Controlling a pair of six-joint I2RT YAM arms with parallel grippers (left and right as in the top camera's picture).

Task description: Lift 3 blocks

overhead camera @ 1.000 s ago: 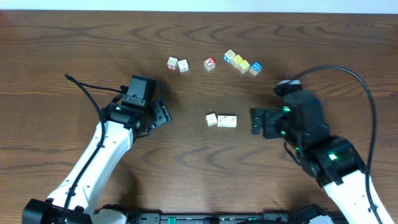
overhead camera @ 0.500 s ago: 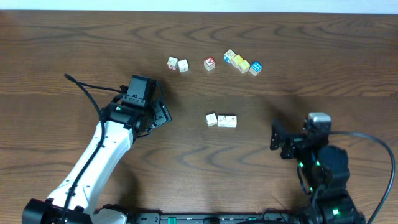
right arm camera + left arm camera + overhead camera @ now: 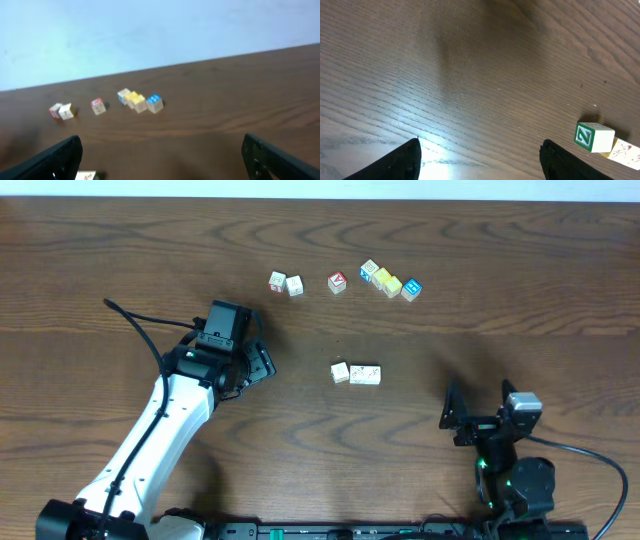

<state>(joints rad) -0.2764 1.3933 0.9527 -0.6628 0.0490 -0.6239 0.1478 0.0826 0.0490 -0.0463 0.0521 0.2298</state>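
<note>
Since neither gripper holds anything, we find the blocks (image 3: 356,373) unlifted in a close row, robot-side of the coloured cubes (image 3: 390,280). The left gripper (image 3: 258,363) stands wide and empty, left of those cubes, apparently readied to straddle a block. The right gripper (image 3: 453,417) gapes wide, well robot-side of them.

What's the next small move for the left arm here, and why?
Probably slide the left gripper right toward the cream blocks: its jaws stand open and empty, the row lies untouched off to its right, and the right gripper sits back near the table edge.
</note>
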